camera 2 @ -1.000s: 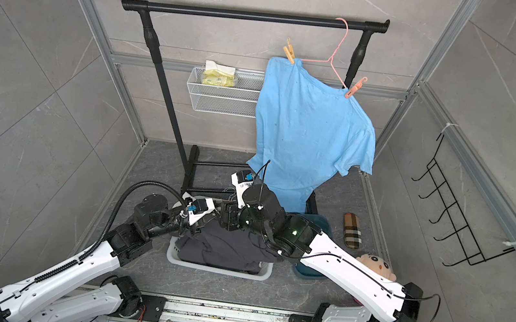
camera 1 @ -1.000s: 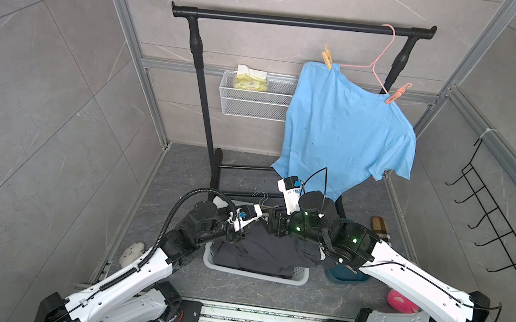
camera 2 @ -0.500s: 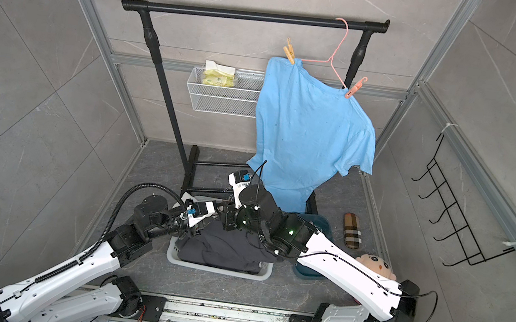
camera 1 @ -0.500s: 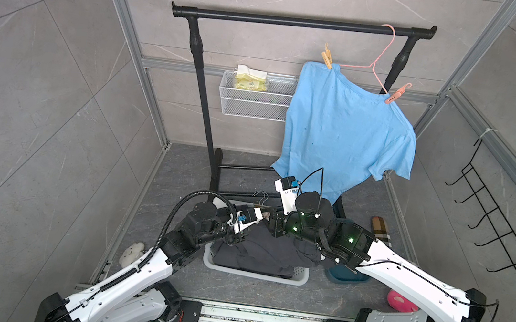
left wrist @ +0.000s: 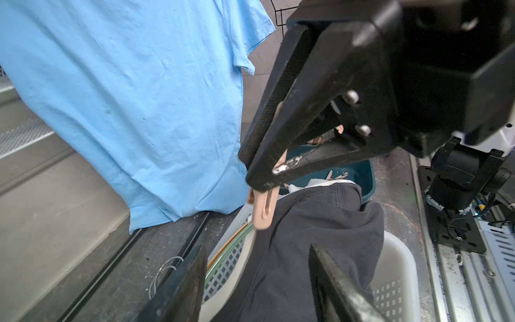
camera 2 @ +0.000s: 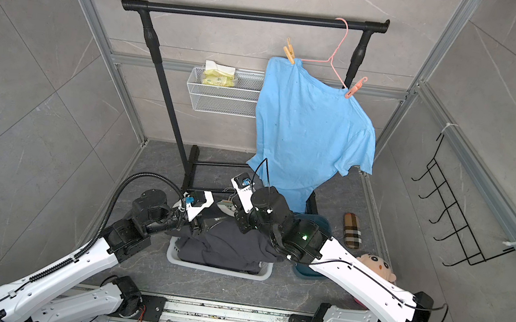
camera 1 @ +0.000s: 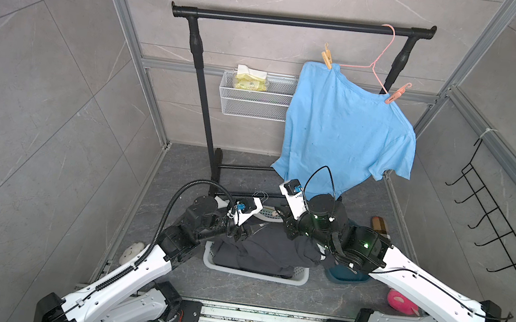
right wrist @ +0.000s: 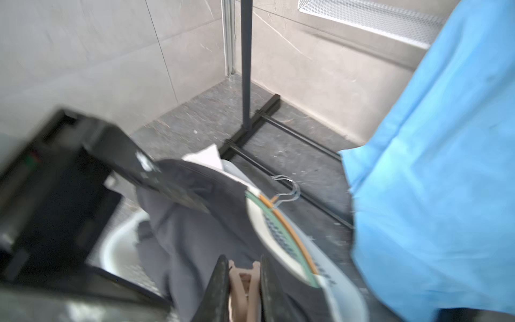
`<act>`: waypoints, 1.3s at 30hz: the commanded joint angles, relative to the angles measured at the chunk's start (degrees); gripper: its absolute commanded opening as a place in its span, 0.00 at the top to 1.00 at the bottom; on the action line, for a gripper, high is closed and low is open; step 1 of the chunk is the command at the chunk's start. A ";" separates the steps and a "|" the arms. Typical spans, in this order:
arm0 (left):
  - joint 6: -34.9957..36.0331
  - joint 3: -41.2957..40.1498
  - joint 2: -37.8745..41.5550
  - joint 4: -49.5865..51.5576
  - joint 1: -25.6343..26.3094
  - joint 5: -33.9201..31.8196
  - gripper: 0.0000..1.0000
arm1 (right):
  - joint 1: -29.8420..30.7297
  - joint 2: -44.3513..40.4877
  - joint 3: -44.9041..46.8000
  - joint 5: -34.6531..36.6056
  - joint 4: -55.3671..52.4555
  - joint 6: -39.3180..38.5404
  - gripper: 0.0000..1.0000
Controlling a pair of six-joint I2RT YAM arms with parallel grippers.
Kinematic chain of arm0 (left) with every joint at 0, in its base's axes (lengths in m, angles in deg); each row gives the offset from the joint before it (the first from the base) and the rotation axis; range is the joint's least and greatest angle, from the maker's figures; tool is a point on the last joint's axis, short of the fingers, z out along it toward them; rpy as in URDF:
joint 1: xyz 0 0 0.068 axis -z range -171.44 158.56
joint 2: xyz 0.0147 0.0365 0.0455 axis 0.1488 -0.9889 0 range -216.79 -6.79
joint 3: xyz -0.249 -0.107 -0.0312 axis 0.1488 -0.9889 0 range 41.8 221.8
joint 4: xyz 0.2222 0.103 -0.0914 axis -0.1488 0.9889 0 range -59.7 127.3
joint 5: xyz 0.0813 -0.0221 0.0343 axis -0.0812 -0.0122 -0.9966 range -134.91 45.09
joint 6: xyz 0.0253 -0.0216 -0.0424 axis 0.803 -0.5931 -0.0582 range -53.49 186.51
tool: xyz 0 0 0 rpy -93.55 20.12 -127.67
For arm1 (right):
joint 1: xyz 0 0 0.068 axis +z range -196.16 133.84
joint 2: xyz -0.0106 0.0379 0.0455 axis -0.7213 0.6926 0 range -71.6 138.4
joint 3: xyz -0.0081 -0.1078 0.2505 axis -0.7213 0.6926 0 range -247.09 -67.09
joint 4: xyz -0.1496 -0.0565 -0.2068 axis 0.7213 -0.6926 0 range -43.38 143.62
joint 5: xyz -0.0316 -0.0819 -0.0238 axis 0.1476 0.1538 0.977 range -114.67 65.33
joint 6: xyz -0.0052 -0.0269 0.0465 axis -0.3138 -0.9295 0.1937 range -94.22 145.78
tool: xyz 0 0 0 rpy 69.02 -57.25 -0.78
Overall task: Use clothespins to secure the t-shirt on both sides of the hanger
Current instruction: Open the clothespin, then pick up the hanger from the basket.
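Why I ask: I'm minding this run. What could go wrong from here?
1. The right gripper pinches the beige clothespin with much of it sticking out of the grip; it might slip into the dark garment in the laundry basket.
2. The open left gripper sits close by; the two could collide.

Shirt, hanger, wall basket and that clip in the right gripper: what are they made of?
Shirt: soft blue cloth, maybe cotton; it wrinkles and drapes.
Hanger: thin pink rod, probably coated wire or plastic.
Wall basket: white-painted metal mesh, judging by its fine grid.
Clip in the right gripper: smooth, matte tan, likely plastic, with a moulded slot.
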 commanded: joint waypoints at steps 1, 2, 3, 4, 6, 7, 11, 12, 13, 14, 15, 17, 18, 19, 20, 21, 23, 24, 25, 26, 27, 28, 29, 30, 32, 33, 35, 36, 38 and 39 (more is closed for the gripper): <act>-4.37 5.65 -2.99 5.78 -0.77 -3.20 0.39 | -4.74 -1.04 3.92 0.14 -2.49 -11.39 1.00; -4.90 6.87 -4.24 7.66 -1.19 -4.29 0.39 | -6.10 -1.62 4.90 -1.19 -2.19 -12.49 1.00; -5.43 8.11 -5.90 9.69 -1.92 -5.15 0.39 | -7.12 -2.40 6.73 -1.69 -1.05 -13.89 1.00; -6.48 9.38 -7.97 11.61 -2.64 -6.08 0.40 | -7.77 -3.38 8.78 -1.36 0.89 -15.21 1.00; -8.32 12.70 -12.16 15.59 -4.24 -6.82 0.42 | -8.60 -5.59 12.48 -2.05 3.82 -16.66 1.00; -8.47 15.05 -14.71 18.21 -4.80 -7.28 0.43 | -9.04 -6.84 14.38 -3.16 5.20 -17.78 1.00; -11.79 26.66 -25.97 28.49 -4.98 -11.70 0.46 | -9.27 -11.00 19.39 -4.13 7.96 -21.07 1.00; -13.70 30.22 -29.18 31.07 -4.96 -14.44 0.49 | -9.26 -11.66 20.26 -3.19 8.51 -20.78 1.00; -16.00 33.54 -32.22 32.88 -4.94 -17.68 0.54 | -9.19 -12.15 21.20 -2.06 9.13 -20.22 1.00; -18.60 35.80 -34.64 33.47 -4.86 -21.07 0.62 | -9.19 -12.53 22.09 -1.11 9.88 -19.91 1.00; -21.09 37.75 -37.22 33.75 -4.86 -23.24 0.73 | -9.24 -12.94 23.40 -0.04 11.13 -19.56 1.00; -22.55 40.78 -41.39 33.84 -4.71 -23.19 0.75 | -9.20 -13.66 25.95 1.03 13.74 -18.71 1.00; -22.56 42.01 -43.41 33.64 -4.34 -23.31 0.72 | -9.21 -14.00 27.03 0.87 14.65 -18.15 1.00; -22.56 43.09 -45.03 33.69 -4.13 -24.08 0.69 | -9.19 -14.23 27.75 0.51 15.00 -17.77 1.00; -22.72 44.88 -47.05 34.39 -4.06 -25.10 0.65 | -9.20 -14.50 28.32 0.05 15.00 -17.29 1.00; -23.08 46.88 -48.99 35.48 -4.01 -25.75 0.63 | -9.20 -14.84 28.89 -0.07 15.22 -16.99 1.00; -23.33 49.86 -52.09 37.65 -4.04 -26.18 0.59 | -9.19 -15.63 30.07 0.18 15.84 -16.95 1.00; -23.73 51.16 -53.41 38.42 -4.02 -26.13 0.58 | -9.19 -16.00 30.66 0.53 16.20 -17.10 1.00; -24.10 52.00 -54.34 38.83 -4.05 -26.01 0.58 | -9.19 -16.06 30.96 0.98 16.40 -17.10 1.00; -24.58 52.48 -55.16 38.98 -4.06 -25.64 0.59 | -9.19 -16.07 31.09 1.42 16.54 -17.24 1.00; -24.99 52.78 -55.77 38.99 -3.90 -25.28 0.59 | -9.21 -15.90 31.17 1.64 16.63 -17.40 1.00; -25.11 52.92 -56.30 38.99 -3.68 -25.17 0.59 | -9.21 -15.69 31.13 1.75 16.68 -17.40 1.00; -24.94 53.25 -56.91 39.15 -3.49 -25.98 0.60 | -9.20 -15.33 31.09 1.76 16.74 -17.54 1.00; -24.44 53.62 -57.50 39.47 -3.22 -27.21 0.60 | -9.23 -14.95 30.93 1.79 16.67 -17.66 1.00; -23.97 54.35 -58.54 40.44 -3.05 -29.05 0.59 | -9.19 -14.28 30.62 2.19 16.60 -17.76 1.00; -23.88 54.56 -58.89 40.71 -3.05 -29.46 0.59 | -9.22 -14.13 30.49 2.21 16.51 -17.88 1.00; -23.95 54.63 -59.40 41.04 -3.02 -28.99 0.59 | -9.19 -13.98 30.13 2.21 16.04 -17.97 1.00; -24.17 54.73 -59.61 41.47 -3.07 -28.21 0.60 | -9.19 -13.97 29.83 2.19 15.63 -18.18 1.00; -24.56 54.63 -59.81 41.79 -2.96 -27.26 0.60 | -9.19 -14.07 29.52 2.30 15.27 -18.36 1.00; -24.66 54.35 -59.89 41.79 -2.99 -26.95 0.61 | -9.19 -13.99 29.43 2.34 15.03 -18.54 1.00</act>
